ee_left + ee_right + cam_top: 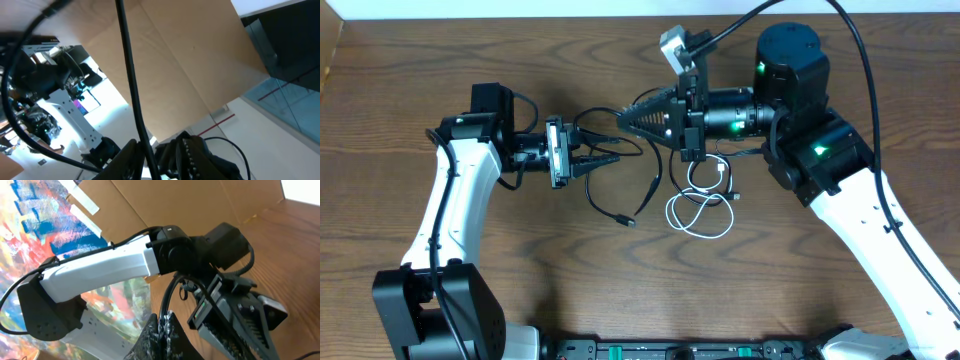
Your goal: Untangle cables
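Presently the two sets of jaws are found facing each other, tips close together, above the middle of the worktop (550, 270). The left jaws are pointed right. The right jaws are pointed left and sit a little farther from the robot's base.

Right jaws: seen pressed together in the right wrist view. A black cable (169, 294) is pinched at the fingertips (159, 330). It rises from them in a curve toward the left arm (100, 270).

Left jaws: set narrow. In the left wrist view a black cable (131, 85) runs straight down the frame and passes between the two fingers (125, 157). Both fingers are close beside it. Whether it is actually clamped cannot be told, nor whether it is the strand pinched by the right jaws.

Black cables, overhead view: loose loops are noted between and just below the two sets of tips. One run trails toward the near edge and ends in a plug (631, 221) that lies flat on the worktop, apart from both jaws.

White cable (670, 212): laid in loose loops on the worktop, below the right jaws and on their near side, and just beside the black plug. It is touched by neither set of jaws, and its upper part is hidden under the right arm's wrist.
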Available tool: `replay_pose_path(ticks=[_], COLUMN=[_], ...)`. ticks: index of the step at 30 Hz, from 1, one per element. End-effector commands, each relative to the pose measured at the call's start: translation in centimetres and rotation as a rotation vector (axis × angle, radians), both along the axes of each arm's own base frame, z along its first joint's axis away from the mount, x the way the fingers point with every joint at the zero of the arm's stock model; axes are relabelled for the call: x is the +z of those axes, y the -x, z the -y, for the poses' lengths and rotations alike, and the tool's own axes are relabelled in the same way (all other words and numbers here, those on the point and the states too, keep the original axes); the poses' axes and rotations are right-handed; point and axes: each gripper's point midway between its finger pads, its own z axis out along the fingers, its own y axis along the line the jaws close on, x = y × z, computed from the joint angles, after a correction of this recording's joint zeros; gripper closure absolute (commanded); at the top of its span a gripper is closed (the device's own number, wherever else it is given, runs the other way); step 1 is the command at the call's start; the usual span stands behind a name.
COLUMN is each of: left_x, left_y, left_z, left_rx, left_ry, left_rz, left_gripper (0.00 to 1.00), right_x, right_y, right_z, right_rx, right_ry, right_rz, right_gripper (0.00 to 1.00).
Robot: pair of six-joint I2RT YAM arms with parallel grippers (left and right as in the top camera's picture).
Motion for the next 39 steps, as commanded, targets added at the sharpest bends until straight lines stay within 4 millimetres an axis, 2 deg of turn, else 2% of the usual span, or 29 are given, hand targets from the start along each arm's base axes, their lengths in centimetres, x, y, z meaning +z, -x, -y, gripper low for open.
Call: replay_pose_path(ticks=[1,5,12,17,20,23,29,32,35,39], left_x=[-0.7,-0.8,-0.7,0.5,0.5,0.5,0.5,0.5,0.5,0.5], left_y=[-0.2,-0.2,-0.2,-0.1,-0.1,-0.1,-0.1,-0.1,-0.1,-0.1], left_z=[-0.2,-0.3,-0.3,-0.2,-0.2,-0.2,-0.2,-0.2,-0.2,-0.2], left_rx=[0.008,0.01,0.011,0.004,0.004,0.004,0.004,0.004,0.004,0.004], left_ry=[-0.04,-0.042,-0.036,0.035,0.034,0.034,0.034,0.034,0.034,0.034], left_rz=[-0.002,-0.002,-0.002,0.004,0.004,0.004,0.004,0.004,0.004,0.004], left_gripper=[0.74,0.81,0.81,0.81,0.75,0.63,0.62,0.48,0.41,0.43], right_x=[1.4,1.4,1.4,1.4,1.4,1.4,1.3,1.3,1.3,1.2], right_y=[-0.1,-0.4,-0.2,-0.2,-0.2,0.0,0.5,0.0,-0.1,0.0], right_z=[0.8,1.5,1.7,1.7,1.7,1.5,0.8,0.8,0.8,0.8], right_rx=[-0.017,-0.012,0.0,0.001,0.001,0.007,0.019,-0.009,-0.011,-0.007], right_ry=[-0.027,-0.029,-0.03,-0.029,-0.029,-0.029,-0.028,-0.024,-0.023,-0.023], right_rz=[-0.01,-0.022,-0.025,-0.026,-0.026,-0.026,0.0,0.016,0.055,0.064], right_gripper=[0.99,0.99,0.99,0.99,0.99,0.99,0.99,0.99,0.99,0.99])
